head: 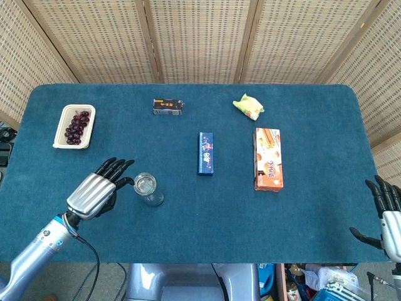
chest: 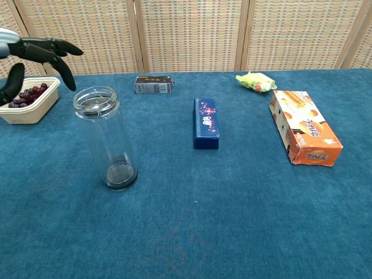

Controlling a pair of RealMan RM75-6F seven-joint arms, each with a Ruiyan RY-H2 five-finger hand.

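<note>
An empty clear glass jar [head: 148,189] [chest: 106,139] stands upright on the blue table, left of centre. My left hand [head: 96,192] [chest: 32,58] hovers just to the left of the jar, fingers spread, holding nothing and not touching it. My right hand [head: 388,212] hangs open off the table's right front corner, far from everything; the chest view does not show it.
A beige tray of dark grapes [head: 74,125] [chest: 27,99] sits at the far left. A small dark box [head: 168,106] [chest: 153,84], a yellow-green snack bag [head: 249,106] [chest: 255,81], a blue box [head: 205,152] [chest: 206,123] and an orange biscuit box [head: 267,158] [chest: 304,134] lie further back and right.
</note>
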